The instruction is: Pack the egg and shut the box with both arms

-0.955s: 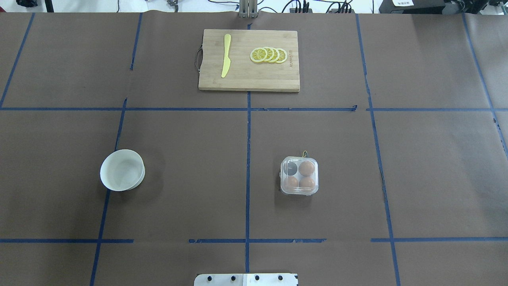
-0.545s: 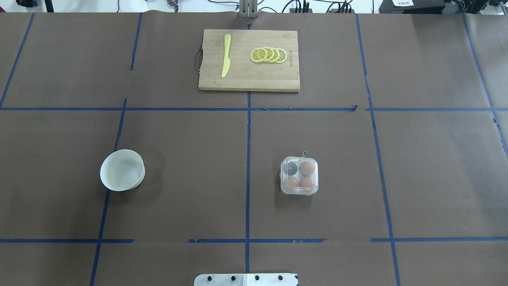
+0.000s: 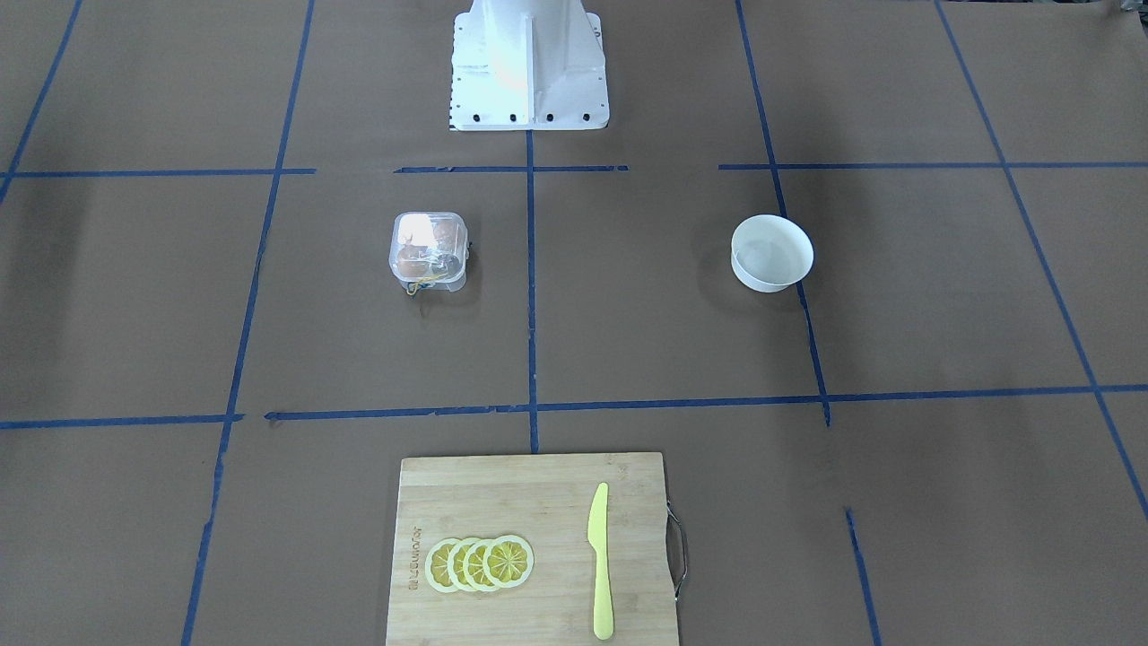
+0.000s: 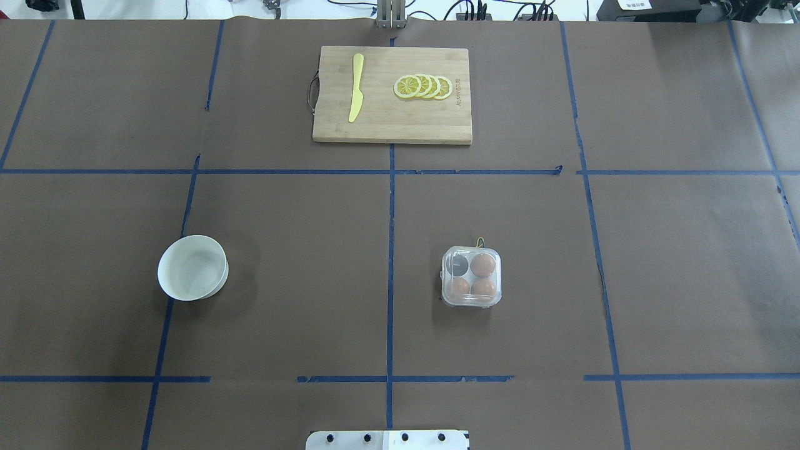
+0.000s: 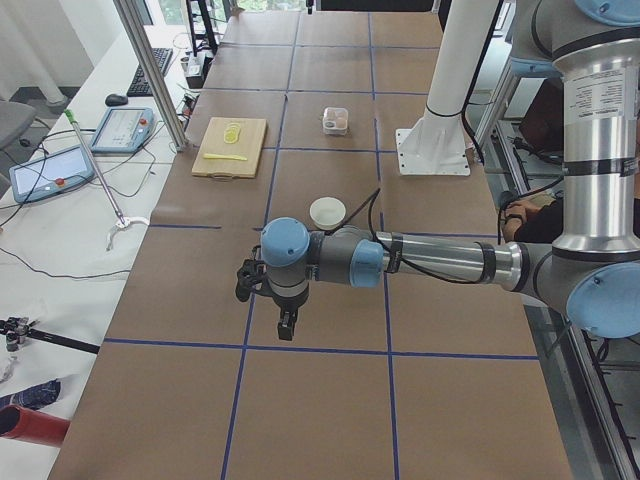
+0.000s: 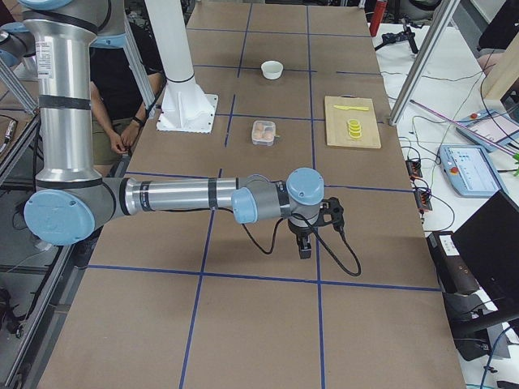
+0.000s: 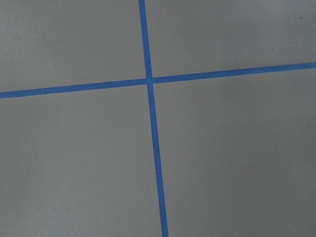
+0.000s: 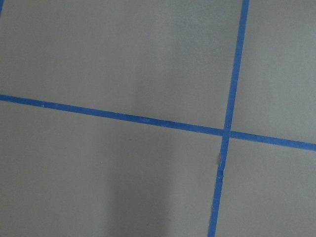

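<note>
Unfinished: box (image 4: pixel 471 276) holds three eggs (image 4: pixel 482 265), one hole (image 4: pixel 459 265) empty.
Left fingers (image 5: pixel 285 328), right fingers (image 6: pixel 304 247): well apart from it; both empty; whether open or closed cannot be told.

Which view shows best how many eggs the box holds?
Overhead exterior: the box shows three eggs and one empty hole. The front-facing view has glare; side views show it tiny; wrist views miss it.

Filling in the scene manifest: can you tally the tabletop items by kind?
Smooth orange-brown eggs: 3
Clear plastic four-hole egg box: 1
Round white bowl: 1
Rectangular wooden cutting board: 1
Yellow plastic knife: 1
Yellow lemon slices: 4
Total: 11
</note>
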You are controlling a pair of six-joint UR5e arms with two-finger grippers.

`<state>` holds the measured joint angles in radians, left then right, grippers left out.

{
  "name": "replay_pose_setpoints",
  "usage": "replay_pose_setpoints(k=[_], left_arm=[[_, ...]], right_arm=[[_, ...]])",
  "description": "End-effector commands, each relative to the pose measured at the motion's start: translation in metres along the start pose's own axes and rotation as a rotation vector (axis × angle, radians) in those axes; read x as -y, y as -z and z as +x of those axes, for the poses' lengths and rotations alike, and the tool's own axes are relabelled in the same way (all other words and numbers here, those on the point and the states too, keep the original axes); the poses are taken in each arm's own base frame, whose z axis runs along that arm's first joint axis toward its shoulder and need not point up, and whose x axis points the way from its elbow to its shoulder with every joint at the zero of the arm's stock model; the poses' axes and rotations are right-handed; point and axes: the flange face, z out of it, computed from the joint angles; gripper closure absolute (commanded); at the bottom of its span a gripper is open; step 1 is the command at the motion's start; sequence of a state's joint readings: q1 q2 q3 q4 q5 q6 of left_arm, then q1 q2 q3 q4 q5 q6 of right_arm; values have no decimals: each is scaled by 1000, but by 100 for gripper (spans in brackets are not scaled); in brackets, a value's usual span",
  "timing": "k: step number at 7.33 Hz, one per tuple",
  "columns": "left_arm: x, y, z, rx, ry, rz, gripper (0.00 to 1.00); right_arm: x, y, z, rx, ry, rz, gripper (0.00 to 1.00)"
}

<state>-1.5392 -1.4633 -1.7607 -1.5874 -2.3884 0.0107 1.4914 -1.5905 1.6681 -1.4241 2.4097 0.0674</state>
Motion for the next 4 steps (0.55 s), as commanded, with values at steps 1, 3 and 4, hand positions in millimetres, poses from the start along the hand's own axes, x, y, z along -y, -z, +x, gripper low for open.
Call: replay_pose_setpoints(k=[1, 3, 4], left_arm=[[2, 0, 1, 1, -2, -1, 0], [5, 1, 2, 1, -5, 2, 0], [7, 2, 3, 1, -6, 4, 0]], right_arm=[[1, 2, -3, 1, 6, 5, 0], [1, 2, -3, 2, 6, 5, 0], [1, 2, -3, 4, 4, 4, 0]])
